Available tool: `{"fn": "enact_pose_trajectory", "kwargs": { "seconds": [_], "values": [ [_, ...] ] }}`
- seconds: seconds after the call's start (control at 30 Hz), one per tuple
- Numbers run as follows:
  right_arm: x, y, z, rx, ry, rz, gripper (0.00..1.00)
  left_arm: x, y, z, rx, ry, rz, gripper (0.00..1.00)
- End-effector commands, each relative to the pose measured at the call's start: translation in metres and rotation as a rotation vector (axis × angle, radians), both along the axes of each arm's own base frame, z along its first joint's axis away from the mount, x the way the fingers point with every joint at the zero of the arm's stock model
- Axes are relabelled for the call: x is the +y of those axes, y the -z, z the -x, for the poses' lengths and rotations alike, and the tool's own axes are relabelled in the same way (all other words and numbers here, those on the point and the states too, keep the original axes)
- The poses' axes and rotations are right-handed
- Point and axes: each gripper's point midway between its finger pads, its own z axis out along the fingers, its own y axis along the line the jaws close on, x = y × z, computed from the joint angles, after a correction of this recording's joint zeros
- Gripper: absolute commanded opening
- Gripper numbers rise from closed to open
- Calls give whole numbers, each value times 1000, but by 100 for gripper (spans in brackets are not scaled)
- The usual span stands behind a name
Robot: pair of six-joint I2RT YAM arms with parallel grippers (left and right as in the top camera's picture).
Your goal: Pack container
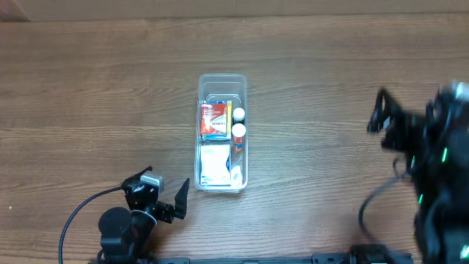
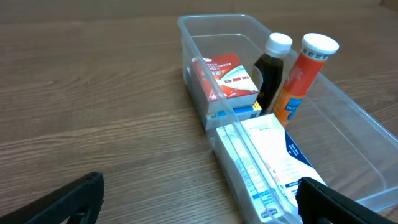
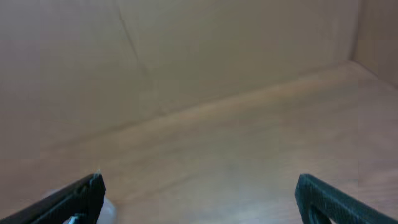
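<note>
The clear container [image 1: 222, 81] stands in the middle of the table and also shows in the left wrist view [image 2: 205, 28]. Inside are a red and blue box [image 1: 212, 121], a dark bottle [image 2: 271, 71], an orange tube [image 2: 300, 78] and a white packet [image 1: 214, 166]. My left gripper [image 1: 163, 196] is open and empty, low at the front left of the container; in its wrist view [image 2: 199, 202] the packet lies between its fingers' line. My right gripper [image 1: 385, 121] is open and empty, raised at the far right, and also shows in the right wrist view [image 3: 199, 196].
Bare wooden table surrounds the container. The right arm's body [image 1: 440, 176] fills the right edge of the overhead view. The right wrist view shows only blurred table and a brown wall.
</note>
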Motion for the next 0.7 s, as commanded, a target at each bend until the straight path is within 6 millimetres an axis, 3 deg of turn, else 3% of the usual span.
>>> {"fn": "enact_pose_trajectory", "kwargs": {
  "seconds": [0.0, 0.2, 0.27, 0.4, 0.67],
  "values": [
    [-14, 80, 27, 20, 47, 54, 100, -1, -2, 0, -11, 6, 8, 100],
    [12, 166, 50, 31, -90, 3, 100, -1, -2, 0, -11, 6, 8, 100],
    [19, 183, 52, 23, -129, -12, 100, -1, -2, 0, -11, 6, 8, 100],
    [22, 199, 54, -12, -155, -29, 100, -1, -2, 0, -11, 6, 8, 100],
    [19, 205, 55, -24, -141, -32, 100, -1, -2, 0, -11, 6, 8, 100]
  ]
}}
